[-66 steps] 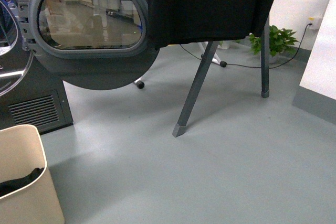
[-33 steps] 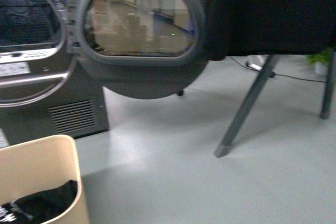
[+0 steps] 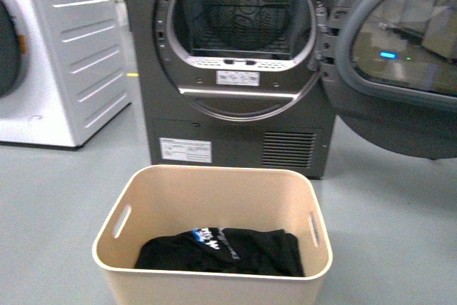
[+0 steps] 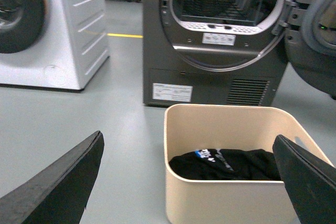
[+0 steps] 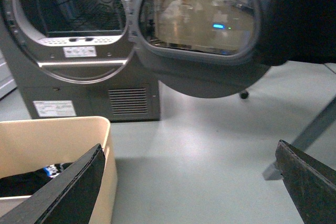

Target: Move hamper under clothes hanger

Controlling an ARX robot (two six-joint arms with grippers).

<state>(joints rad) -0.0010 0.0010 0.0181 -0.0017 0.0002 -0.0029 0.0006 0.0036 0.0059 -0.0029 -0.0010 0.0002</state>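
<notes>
Hamper [image 3: 214,194]: stood just in front of the open dryer [image 3: 228,133], a black garment [image 3: 228,251] in its bottom, likely parked there to catch the load
Clothes hanger [image 5: 307,135]: only one slanted leg showed, beyond the dryer door [image 5: 199,30], well apart from the hamper
Left fingers [image 4: 58,182]: spread wide, holding nothing, hamper framed between them
Right fingers [image 5: 58,187]: spread wide, empty
Progress: seemingly unstarted; the slot handles [image 3: 121,221] suited a two-sided grip
</notes>
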